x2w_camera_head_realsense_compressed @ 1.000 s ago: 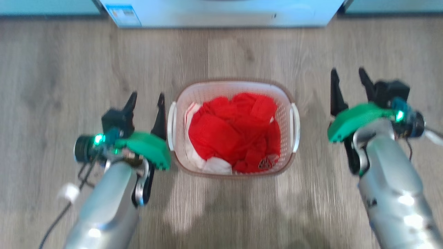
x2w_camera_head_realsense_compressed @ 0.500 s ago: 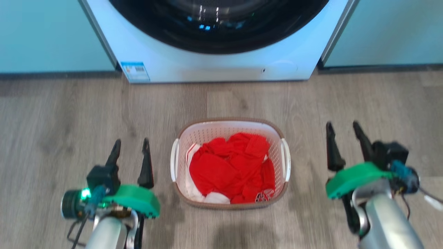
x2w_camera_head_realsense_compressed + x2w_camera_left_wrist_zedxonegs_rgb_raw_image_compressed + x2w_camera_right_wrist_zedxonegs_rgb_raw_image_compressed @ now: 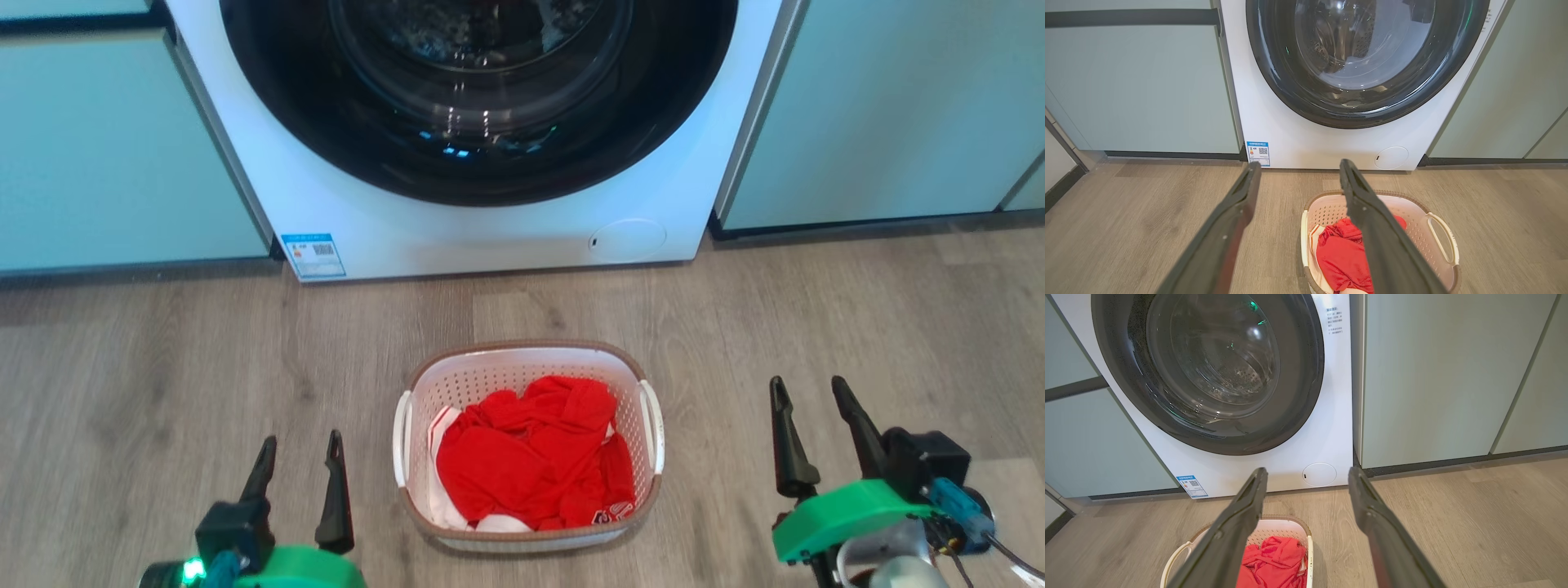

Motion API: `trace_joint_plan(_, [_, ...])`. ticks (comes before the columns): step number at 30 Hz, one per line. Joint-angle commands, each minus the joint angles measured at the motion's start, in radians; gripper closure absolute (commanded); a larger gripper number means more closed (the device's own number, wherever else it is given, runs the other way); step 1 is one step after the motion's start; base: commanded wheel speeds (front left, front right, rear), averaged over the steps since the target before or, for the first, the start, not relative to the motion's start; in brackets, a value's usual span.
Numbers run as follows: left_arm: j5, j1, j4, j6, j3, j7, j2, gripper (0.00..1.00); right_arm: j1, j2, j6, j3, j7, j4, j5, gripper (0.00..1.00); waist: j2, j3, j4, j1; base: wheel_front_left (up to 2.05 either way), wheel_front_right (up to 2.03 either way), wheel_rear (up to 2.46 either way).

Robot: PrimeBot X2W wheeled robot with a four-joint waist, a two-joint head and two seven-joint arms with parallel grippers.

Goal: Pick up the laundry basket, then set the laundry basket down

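Note:
The laundry basket stands on the wooden floor in front of a washing machine. It is white and perforated with a brown rim and white side handles, and it holds red and white clothes. My left gripper is open to the basket's left, clear of the left handle. To the basket's right, well apart from it, my right gripper is open too. The left wrist view looks past open fingers onto the basket. At the bottom of the right wrist view the basket lies behind the left finger.
A white front-loading washing machine with a dark round door stands just behind the basket, between pale green cabinets. Bare wooden floor lies on both sides of the basket.
The head view has tilted up, bringing the washing machine into view. The basket sits smaller and lower in the picture. Both grippers stay open and have dropped toward the picture's bottom, farther from the basket's handles.

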Motion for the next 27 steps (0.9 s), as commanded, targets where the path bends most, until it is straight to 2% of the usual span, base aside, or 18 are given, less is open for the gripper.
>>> trace_joint_plan(1, [0.01, -0.017, -0.049, -0.003, 0.045, -0.009, -0.003, 0.0, -0.01, -0.007, 0.001, 0.013, -0.009, -0.049, -0.001, 0.0, -0.0001, -0.014, -0.007, 0.0001, 0.0, 0.0, 0.0])
trace_joint_plan(27, [0.031, -0.002, -0.062, -0.012, 0.082, -0.01, -0.011, 0.0, -0.008, -0.007, 0.001, 0.004, -0.009, -0.042, -0.015, 0.0, -0.0001, -0.022, -0.002, 0.0001, 0.0, 0.0, 0.0])
